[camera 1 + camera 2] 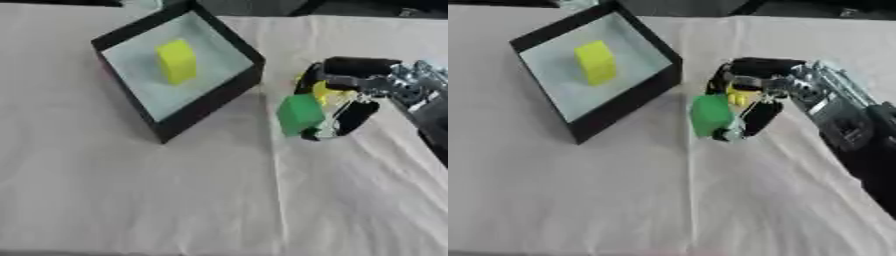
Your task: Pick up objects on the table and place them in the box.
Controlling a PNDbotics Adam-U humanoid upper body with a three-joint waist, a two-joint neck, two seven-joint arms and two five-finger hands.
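Observation:
A black-walled box [229, 87] with a pale floor sits at the upper left, turned diagonally. A yellow block [177, 61] lies inside it. My right hand [756, 82] comes in from the right, just to the right of the box. Its fingers curl around a green block [710, 115], which it holds at the fingertips a little above the cloth. A small yellow object [739, 96] shows behind the green block, inside the curl of the hand. Whether the hand touches it I cannot tell. My left hand shows in neither view.
A wrinkled white cloth [175, 200] covers the table. My right forearm [842, 120] crosses the right side. Dark shapes line the far edge.

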